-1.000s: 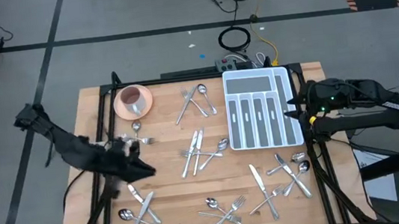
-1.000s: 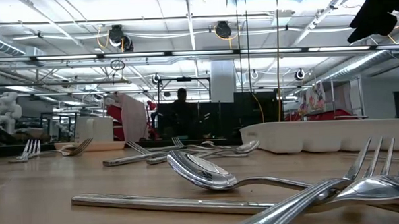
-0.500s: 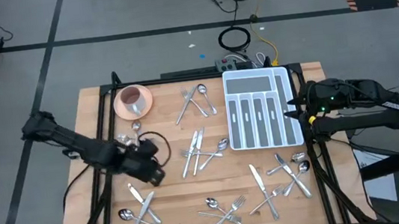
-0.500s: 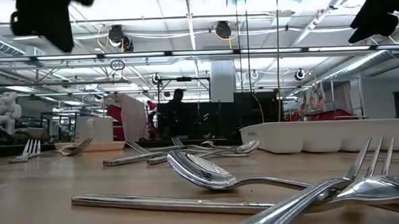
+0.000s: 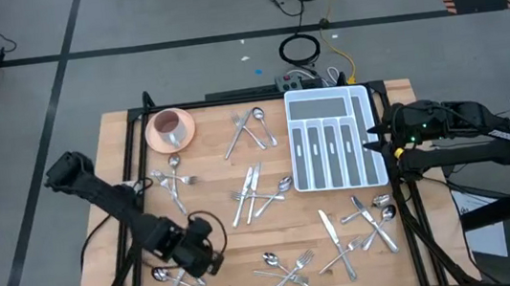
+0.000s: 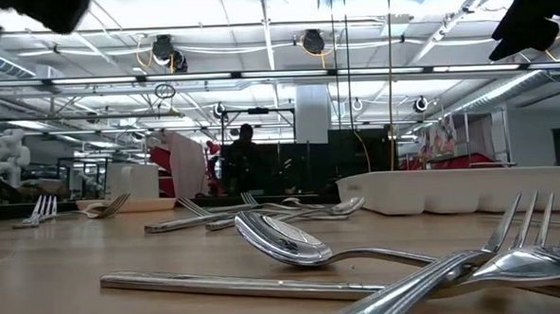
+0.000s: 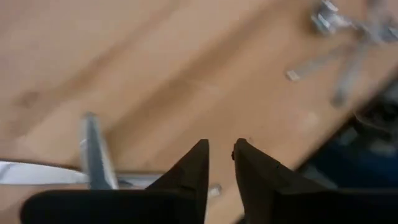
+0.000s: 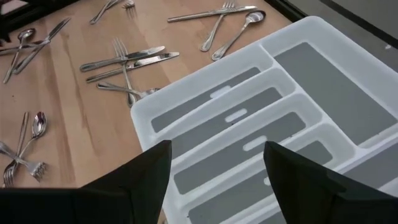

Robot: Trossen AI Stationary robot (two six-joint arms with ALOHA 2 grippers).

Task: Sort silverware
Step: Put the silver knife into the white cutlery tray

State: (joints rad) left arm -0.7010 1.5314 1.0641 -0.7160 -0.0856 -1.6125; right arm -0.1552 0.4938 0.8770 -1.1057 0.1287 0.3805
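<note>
Silverware (image 5: 259, 193) piles crowd table (image 5: 209, 163) centre; white tray (image 5: 334, 140) blocks rt.

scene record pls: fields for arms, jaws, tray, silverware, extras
left gripper: over the table's near-left pile of silverware, holds nothing, jaws a narrow gap apart
right gripper: at the right edge of the white divided tray, jaws wide open, empty
tray: all compartments empty
silverware: none sorted; scattered in clusters on the wooden table
extras: pink cup on saucer, far-left corner
</note>
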